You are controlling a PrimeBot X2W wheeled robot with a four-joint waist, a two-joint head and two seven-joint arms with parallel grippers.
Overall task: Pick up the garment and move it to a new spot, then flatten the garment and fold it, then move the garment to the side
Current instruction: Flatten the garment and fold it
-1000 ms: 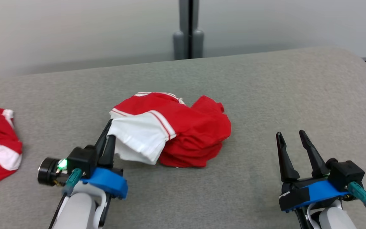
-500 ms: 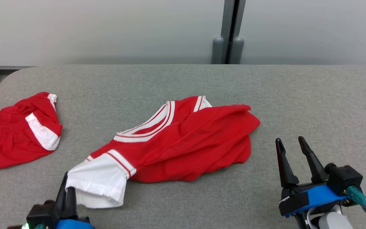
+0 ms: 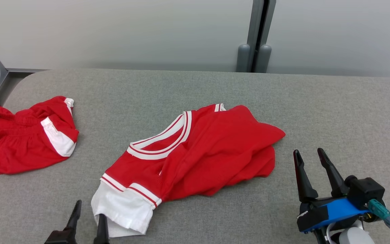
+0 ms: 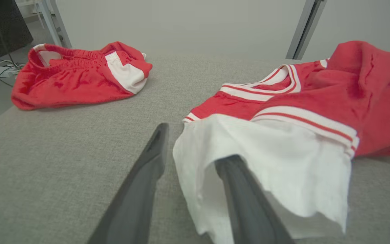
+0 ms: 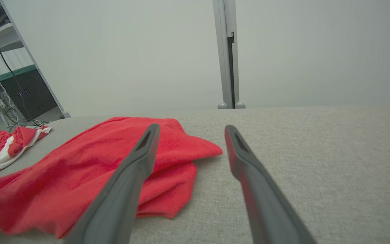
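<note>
Well, the shirt (image 3: pixel 208 149) lies rumpled at the middle of the surface (image 3: pixel 333 108), its body doubled over itself and its white sleeve (image 3: pixel 124 210) trailing toward 7 o'clock. The left end effector (image 3: pixel 88 225) sits right at that sleeve with its jaws parted and gripping nothing. The cuff drapes over one finger (image 4: pixel 245 203), as the wrist view shows. At the shirt's 4 o'clock the right end effector (image 3: pixel 308 152) stands wide and empty, just beside the hem. Red shorts (image 3: pixel 22 145) lie well apart at 9 o'clock. My worry is the draped cuff: if the left arm draws away, the finger could snag the cloth and drag the shirt back into a heap. The doubled body could also trap creases when it is flattened.
</note>
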